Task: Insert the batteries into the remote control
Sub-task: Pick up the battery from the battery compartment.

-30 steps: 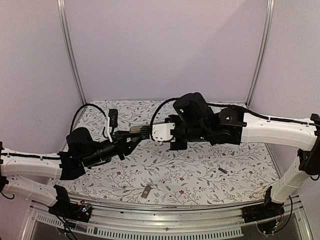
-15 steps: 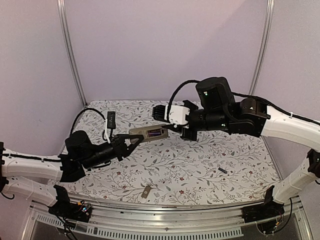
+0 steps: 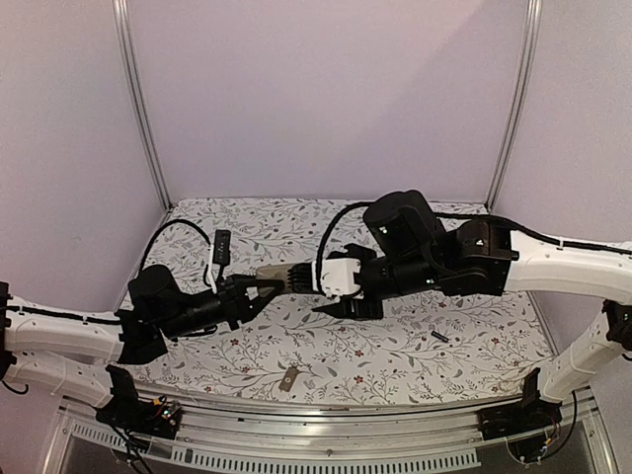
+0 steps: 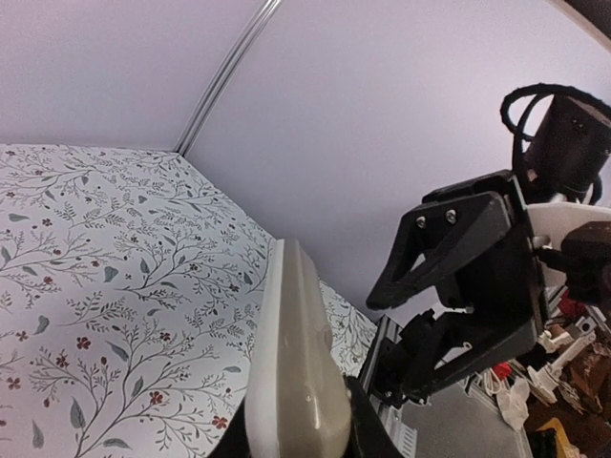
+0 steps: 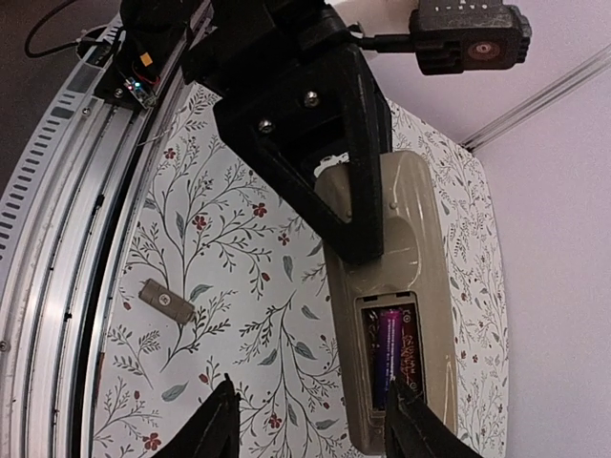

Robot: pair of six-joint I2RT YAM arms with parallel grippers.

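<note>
My left gripper is shut on the remote control and holds it above the table, grey-tan underside up. In the right wrist view the remote has its compartment open, with one purple-lit battery lying inside. My right gripper is open and empty, just above the remote's compartment end, one fingertip over the compartment's edge. It hovers there in the top view too. A second battery lies on the table to the right. The left wrist view shows the remote edge-on and the right gripper beyond.
The small grey-tan cover piece lies on the floral cloth near the front edge, also in the right wrist view. The metal front rail runs along the near side. Purple walls close the back and sides.
My right gripper rose away to the back right, then came back down over the remote's end. My left gripper shifted slightly with the remote in it.
</note>
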